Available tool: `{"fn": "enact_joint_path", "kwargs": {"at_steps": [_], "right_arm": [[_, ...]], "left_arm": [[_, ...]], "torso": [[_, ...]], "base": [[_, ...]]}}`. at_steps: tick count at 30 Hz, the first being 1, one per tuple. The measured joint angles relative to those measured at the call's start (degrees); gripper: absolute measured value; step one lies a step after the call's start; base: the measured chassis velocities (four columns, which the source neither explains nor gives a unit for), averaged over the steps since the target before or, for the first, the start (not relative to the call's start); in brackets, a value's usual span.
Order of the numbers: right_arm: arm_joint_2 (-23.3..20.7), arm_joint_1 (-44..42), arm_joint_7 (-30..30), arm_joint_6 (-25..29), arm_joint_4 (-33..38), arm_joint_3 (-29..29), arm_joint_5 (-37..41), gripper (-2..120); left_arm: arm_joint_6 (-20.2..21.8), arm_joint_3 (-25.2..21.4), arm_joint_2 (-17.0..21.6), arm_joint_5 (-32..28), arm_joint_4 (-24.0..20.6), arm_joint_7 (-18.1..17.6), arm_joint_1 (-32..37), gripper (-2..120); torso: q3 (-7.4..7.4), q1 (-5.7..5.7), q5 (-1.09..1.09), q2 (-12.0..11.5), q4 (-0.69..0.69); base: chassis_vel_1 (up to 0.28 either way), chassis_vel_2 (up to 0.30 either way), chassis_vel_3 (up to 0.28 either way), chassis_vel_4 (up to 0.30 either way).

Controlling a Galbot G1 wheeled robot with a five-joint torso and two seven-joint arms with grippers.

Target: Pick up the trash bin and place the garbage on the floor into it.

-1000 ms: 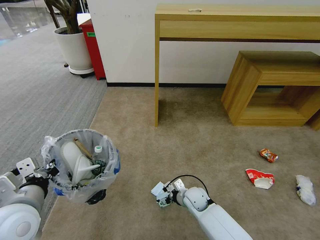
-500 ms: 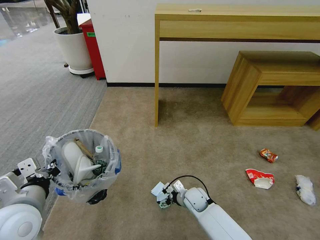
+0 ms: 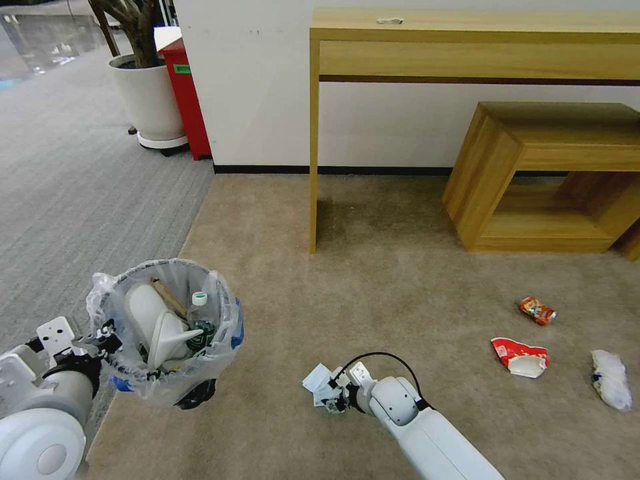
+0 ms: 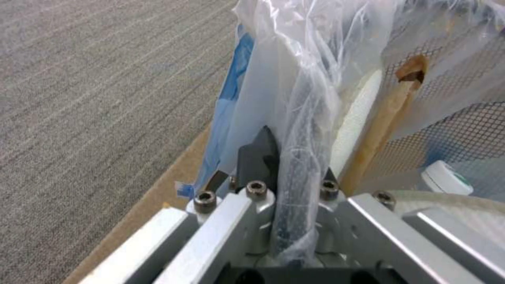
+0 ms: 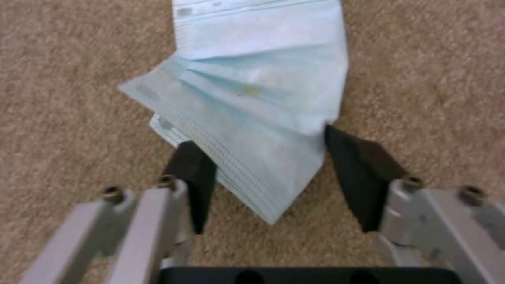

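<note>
My left gripper is shut on the rim of the trash bin and holds it off the floor at the left. Up close, the left gripper pinches the bin's black mesh edge and crinkly bag. Inside the bin are a white slipper, a green-labelled bottle and a wooden stick. My right gripper is low over the beige floor, open. A pale-blue mask lies between the right gripper's fingers. More garbage lies at the right: a crushed can, a red wrapper and a white crumpled piece.
A tall wooden desk's leg stands ahead. A low wooden bench sits against the wall to the right. A grey striped carpet runs along the left, with a white plant pot and a red box at the back.
My right gripper has sunk a little lower over the mask. The held bin has drifted slightly to the right.
</note>
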Motion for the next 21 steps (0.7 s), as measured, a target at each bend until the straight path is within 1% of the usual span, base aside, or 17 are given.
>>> {"fn": "enact_joint_path", "kwargs": {"at_steps": [2, 4, 5, 6, 8, 9, 10, 13, 18, 21], "right_arm": [[0.0, 0.0, 0.1, 0.0, 0.0, 0.0, 0.0, 47], [0.0, 0.0, 0.3, 0.1, -0.1, 0.2, 0.0, 34], [0.0, 0.0, 0.3, 0.1, -0.1, 0.3, 0.1, 31], [0.0, 0.0, 0.3, 0.1, -0.1, 0.3, 0.1, 31], [-0.1, -0.1, 0.6, 0.2, 0.4, 0.6, 0.3, 22], [-0.3, -0.2, 1.0, 0.3, 1.0, 1.0, 0.8, 16], [-0.3, -0.2, 1.0, 0.3, 1.0, 1.0, 0.8, 16], [-1.1, -0.5, 2.1, 0.9, 2.9, 2.0, 1.8, 1], [-2.6, -1.3, 3.0, 2.6, 6.0, 3.5, 3.5, 0], [-6.3, -3.0, 2.9, 10.3, 13.0, 6.7, 7.5, 0]], "left_arm": [[0.0, 0.0, 0.0, 0.0, 0.0, 0.0, 0.0, 0], [0.0, 0.0, 0.0, 0.0, 0.0, 0.0, 0.0, 0], [0.0, 0.0, 0.0, 0.0, 0.0, 0.1, 0.0, 0], [0.0, 0.0, 0.0, 0.0, 0.0, 0.1, 0.0, 0], [0.0, 0.0, 0.0, 0.0, 0.0, 0.1, 0.0, 0], [0.0, 0.1, 0.1, 0.0, 0.0, 0.1, 0.0, 0], [0.0, 0.1, 0.1, 0.0, 0.0, 0.1, 0.0, 0], [0.0, 0.2, 0.4, 0.0, 0.2, 0.2, 0.0, 0], [0.0, 0.7, 0.9, -0.3, 0.3, 0.2, -0.1, 0], [0.0, 1.7, 2.2, -1.4, 0.3, 0.1, -0.1, 0]], "torso": [[0.00, 0.00, 0.00, 0.0, 0.00], [0.00, 0.00, 0.00, 0.0, 0.00], [0.00, 0.00, 0.00, 0.0, 0.00], [0.00, 0.00, 0.00, 0.0, 0.00], [0.01, 0.00, 0.00, 0.0, 0.00], [0.01, 0.00, 0.00, 0.0, 0.00], [0.01, 0.00, 0.00, 0.0, 0.00], [0.01, 0.00, 0.01, 0.0, 0.00], [0.01, 0.00, 0.00, 0.0, 0.00], [0.01, 0.00, -0.01, 0.0, 0.00]], "base": [[0.000, 0.000, 0.000, 0.000], [0.000, 0.000, 0.000, 0.000], [0.000, 0.000, 0.000, 0.000], [0.000, 0.000, 0.000, 0.000], [0.000, 0.000, 0.000, 0.000], [0.000, 0.000, 0.000, 0.000], [0.000, 0.000, 0.000, 0.000], [0.000, 0.000, 0.000, 0.000], [0.000, 0.000, 0.000, 0.000], [0.000, 0.000, 0.000, 0.000]]}}
